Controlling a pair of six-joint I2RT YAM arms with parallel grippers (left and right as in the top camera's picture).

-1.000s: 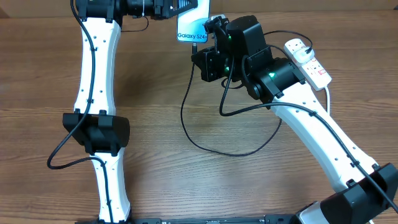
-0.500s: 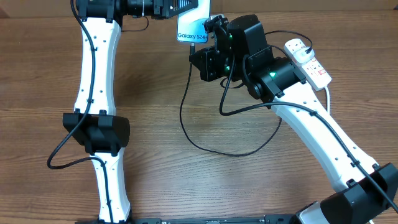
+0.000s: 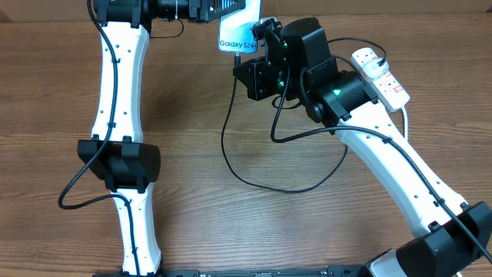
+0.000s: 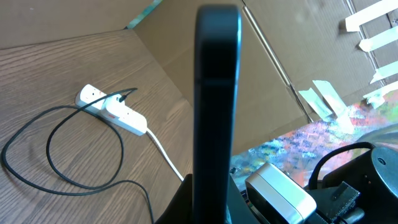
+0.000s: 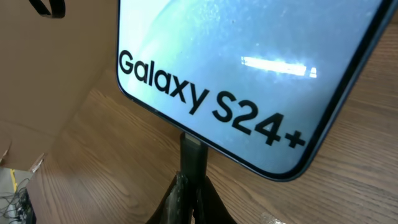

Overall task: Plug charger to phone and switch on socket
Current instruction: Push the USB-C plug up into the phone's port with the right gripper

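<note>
Right wrist shows right gripper (image 5: 188,190) pinching charger tip (image 5: 192,152) under Galaxy S24+ phone (image 5: 236,68), 6 o'clock edge, left gripper (image 3: 227,8) clamping it

Kind of place: this is looking like a robotics lab bench, a rigged test station rather than a lived-in room.
Arms: a left arm (image 3: 119,85) and a right arm (image 3: 392,161), white-shelled with black joints and loose black cabling, are rising from the near edge of the wood-grain table (image 3: 192,223).
Backdrop: a plain cardboard panel (image 4: 267,62) is standing along the far edge — strips of pale tape (image 4: 367,15) are sticking to it.
Power: a white socket (image 3: 380,75) is lying by the far right corner — its switches are showing red.
</note>
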